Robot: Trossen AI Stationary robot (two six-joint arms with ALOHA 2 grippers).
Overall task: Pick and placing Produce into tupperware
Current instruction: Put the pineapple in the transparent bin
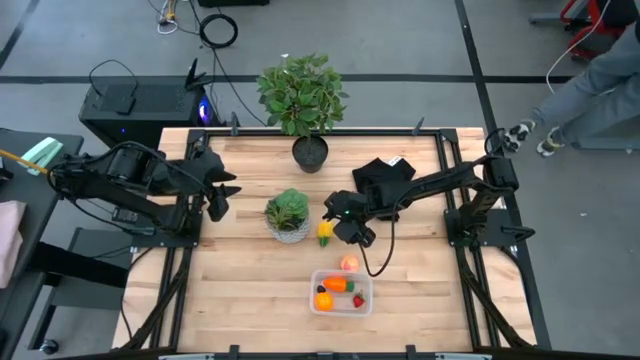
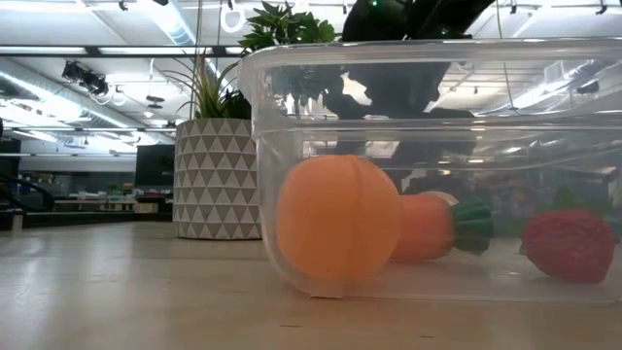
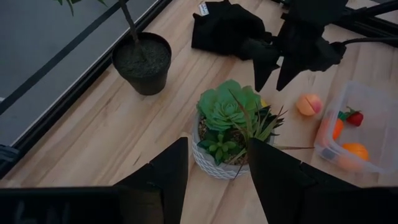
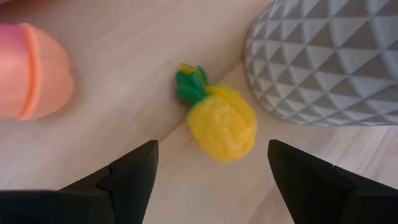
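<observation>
Pale wood table — grey floor beyond

Four cameras, one tabletop

I am looking straight down through the high camera, which is taking in the whole tabletop and the floor around it. My low camera is sitting at board level, pressed close against the clear tupperware wall and facing level across into the room. The left wrist camera is looking down and forward from some height, catching the white pot up close and the tupperware farther off. The right wrist camera is hovering very near the wood, facing down at the yellow piece beside the white pot. All four are sharing that pot.
</observation>
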